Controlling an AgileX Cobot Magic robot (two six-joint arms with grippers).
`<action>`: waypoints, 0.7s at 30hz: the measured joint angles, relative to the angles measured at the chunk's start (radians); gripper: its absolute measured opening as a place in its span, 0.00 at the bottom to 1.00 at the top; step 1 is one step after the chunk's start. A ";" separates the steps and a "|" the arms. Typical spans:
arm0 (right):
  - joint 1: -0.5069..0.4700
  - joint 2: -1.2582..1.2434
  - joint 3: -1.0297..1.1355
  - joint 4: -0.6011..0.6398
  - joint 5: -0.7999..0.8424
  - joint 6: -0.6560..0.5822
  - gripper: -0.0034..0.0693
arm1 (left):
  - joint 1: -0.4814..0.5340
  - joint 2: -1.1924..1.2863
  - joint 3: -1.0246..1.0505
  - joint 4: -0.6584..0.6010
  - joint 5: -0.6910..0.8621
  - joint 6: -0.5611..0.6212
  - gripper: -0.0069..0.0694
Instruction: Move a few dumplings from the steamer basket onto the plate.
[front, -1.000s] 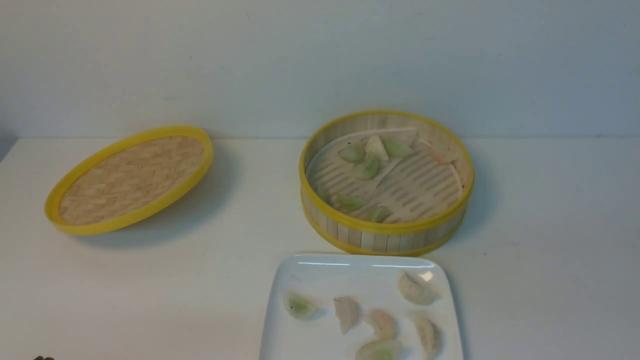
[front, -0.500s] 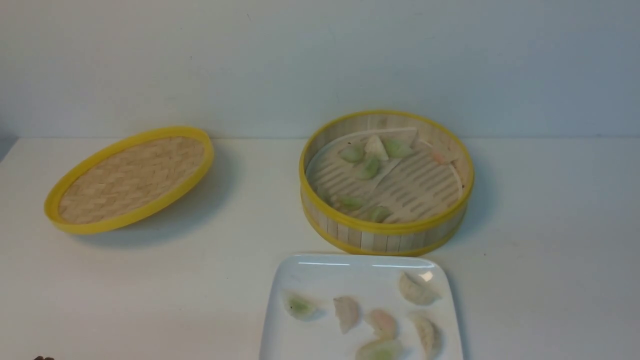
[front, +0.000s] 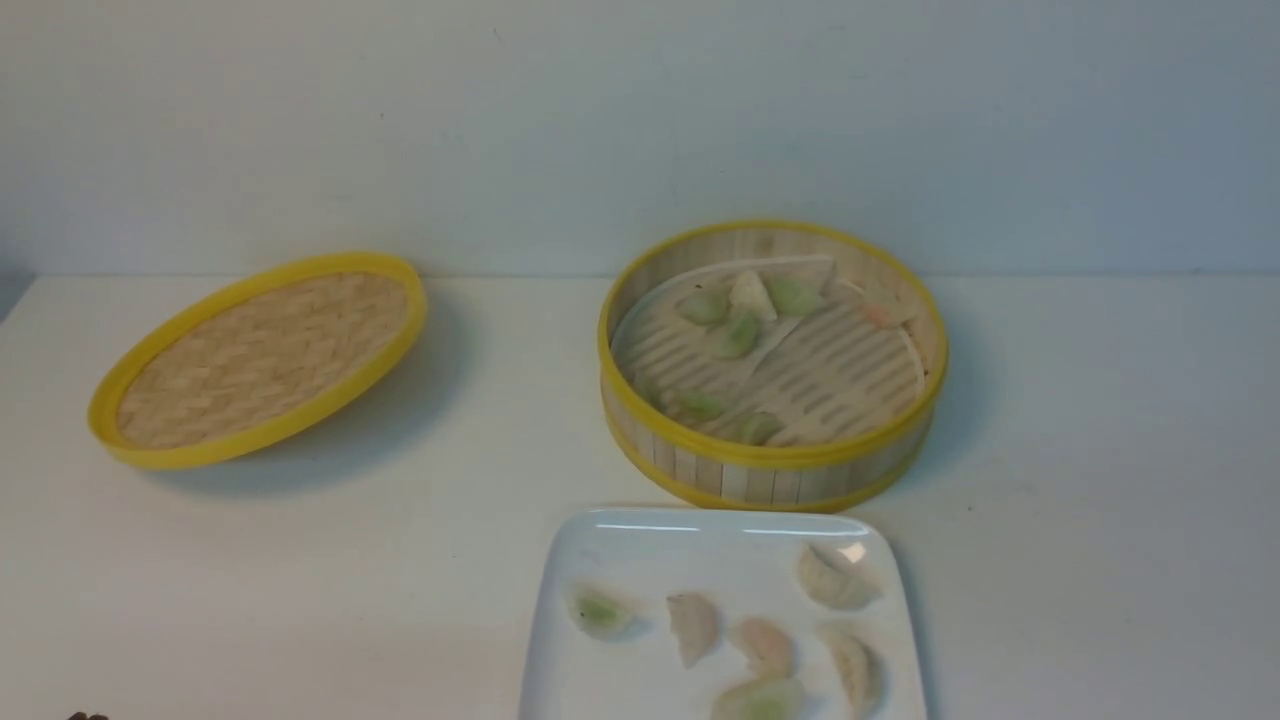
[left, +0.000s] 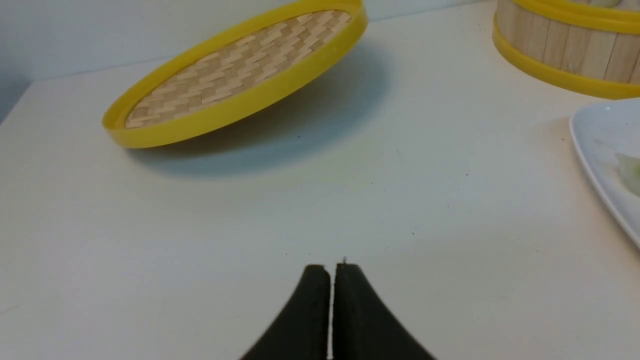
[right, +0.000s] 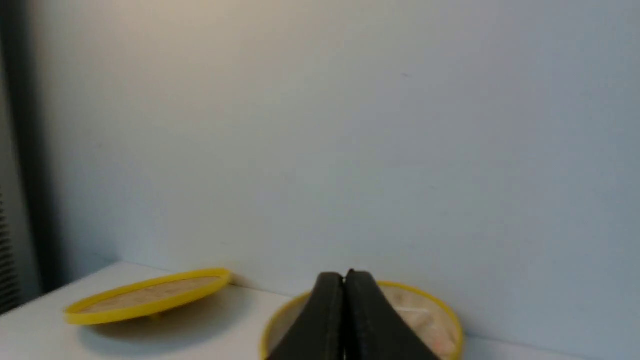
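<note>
Dumplings were split: approx seven lay in the steamer basket, most bunched at 11 o'clock on its slotted floor, two or three by the 7 o'clock wall, one pinkish at 1 o'clock. Six more sat on the plate, w/ a green one at 9 o'clock and the rest toward 3–5 o'clock. Plate sat just at 6 o'clock of the basket, nearly touching; its near edge ran out of the front view.

Left gripper hovered low over bare table, jaws clenched on nothing. Right gripper was high, pointed at the wall over the basket, jaws likewise pressed together, empty. Lid rested tilted, well apart at 9 o'clock of the basket.

Judgement: w/ six plated, "a few" looks met; left arm seems parked, right one is moving. If one more is wanted, open the right jaws first, drop straight down on the loose pinkish one, pinch lightly across its belly, avoid the basket wall, and place it in the plate's bare 12 o'clock strip.
</note>
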 joint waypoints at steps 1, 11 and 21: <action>-0.037 0.000 0.035 -0.002 -0.007 -0.001 0.03 | 0.000 0.000 0.000 0.000 0.000 0.000 0.08; -0.259 -0.012 0.471 -0.060 -0.146 -0.001 0.03 | 0.000 0.000 0.000 0.000 0.000 0.000 0.08; -0.298 -0.012 0.504 -0.060 -0.175 0.000 0.03 | 0.000 0.000 0.000 0.000 0.000 0.000 0.08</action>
